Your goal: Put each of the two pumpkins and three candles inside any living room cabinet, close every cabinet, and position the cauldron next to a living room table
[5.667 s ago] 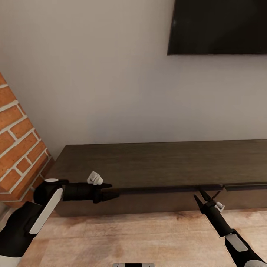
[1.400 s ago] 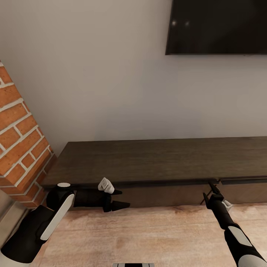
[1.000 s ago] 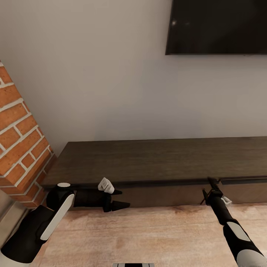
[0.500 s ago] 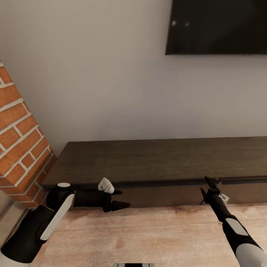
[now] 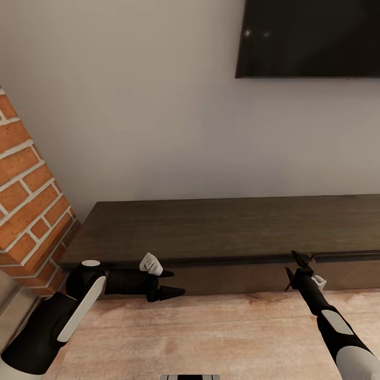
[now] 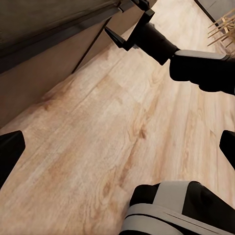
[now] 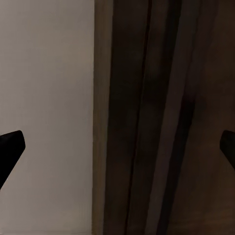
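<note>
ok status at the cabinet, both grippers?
Right gripper open, fingertips at the cabinet front's top edge, nothing held. Left gripper open, empty, low beside the cabinet front. Cabinet looks closed. Nothing in the way.

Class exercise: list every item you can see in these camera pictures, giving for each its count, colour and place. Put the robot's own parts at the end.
cabinet: one, dark brown, long and low against the wall, drawer fronts facing the robot
television: one, black, mounted on the wall above the cabinet's right part
wall: one, pale grey-white, behind the cabinet
brick column: one, red-orange with pale mortar, at the cabinet's left end
floor: one, light wood planks, in front of the cabinet
left gripper: one, black, fingers apart, low in front of the cabinet's left drawer front
right gripper: one, black, fingers apart, at the seam below the cabinet top near its right part
left arm: one, black and white
right arm: one, black and white
</note>
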